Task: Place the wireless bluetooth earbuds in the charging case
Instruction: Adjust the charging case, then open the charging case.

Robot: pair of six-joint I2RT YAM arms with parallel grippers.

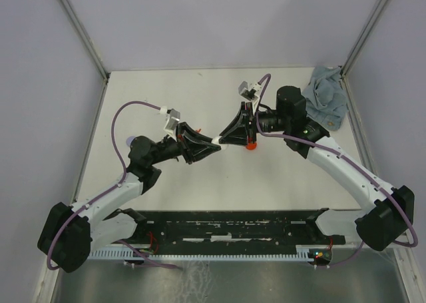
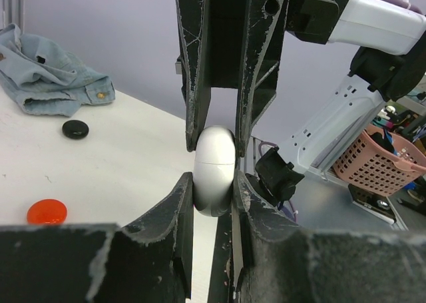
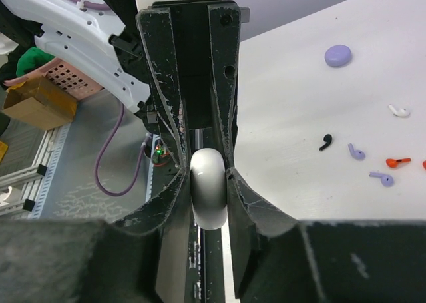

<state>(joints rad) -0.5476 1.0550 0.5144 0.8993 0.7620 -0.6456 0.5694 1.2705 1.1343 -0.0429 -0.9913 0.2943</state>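
A white round charging case [image 1: 224, 145], closed, hangs above the table's middle, gripped from both sides. My left gripper [image 1: 216, 147] is shut on it from the left and my right gripper [image 1: 231, 142] from the right. In the left wrist view the case [image 2: 213, 171] sits between my jaws [image 2: 213, 186], with the right gripper's fingers [image 2: 194, 83] above it. In the right wrist view my gripper [image 3: 208, 176] pinches the case [image 3: 208, 188]. Tiny earbuds lie on the table: black [image 3: 325, 142], lilac [image 3: 356, 152], lilac [image 3: 382, 178], red [image 3: 398, 162], white [image 3: 399, 110].
A red disc [image 1: 249, 145] lies under the right gripper and a black disc [image 2: 75, 129] beyond it. A lilac disc [image 3: 338, 54] lies by the left arm. A denim cloth [image 1: 326, 96] sits at the back right corner. Grey walls enclose the table.
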